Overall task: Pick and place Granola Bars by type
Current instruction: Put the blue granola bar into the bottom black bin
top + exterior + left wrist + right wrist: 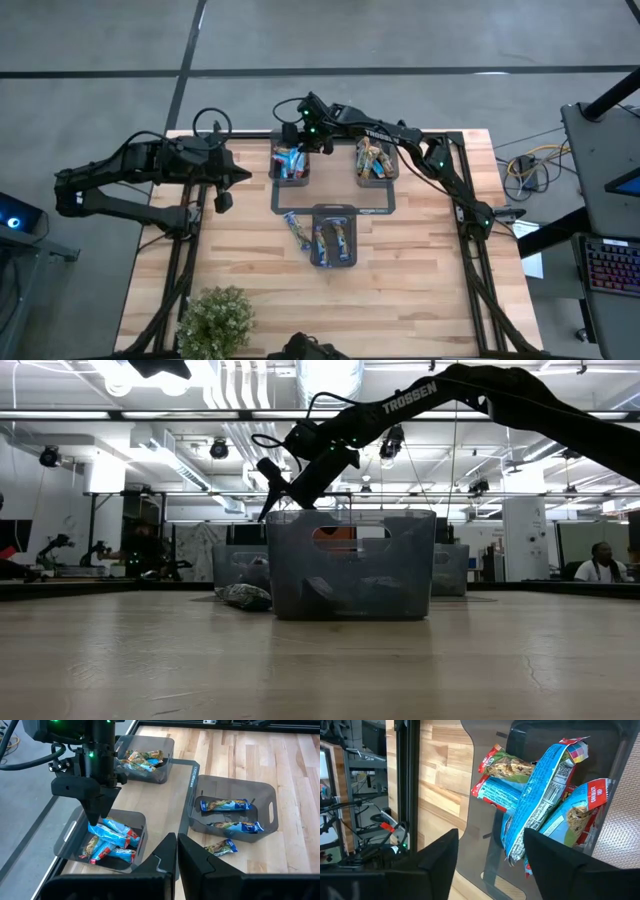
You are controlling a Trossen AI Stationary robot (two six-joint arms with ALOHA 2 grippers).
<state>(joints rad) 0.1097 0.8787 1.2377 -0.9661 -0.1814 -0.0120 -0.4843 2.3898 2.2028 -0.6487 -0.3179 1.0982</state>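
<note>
The granola bars lie in three dark grey bins. Several red-and-blue ones are piled in the far left bin. My right gripper hangs open just above this pile, pointing slantwise down, one finger on either side of a long light-blue bar without touching it. Several more bars fill the far right bin, and two lie in the near bin. One loose bar lies flat on the table beside the near bin. My left gripper waits shut, raised over the table's left side.
The two far bins stand on a flat tan mat with a dark grey border in the table's far middle. A potted green plant stands at the near left edge. Bare wood lies near and to the right of the bins.
</note>
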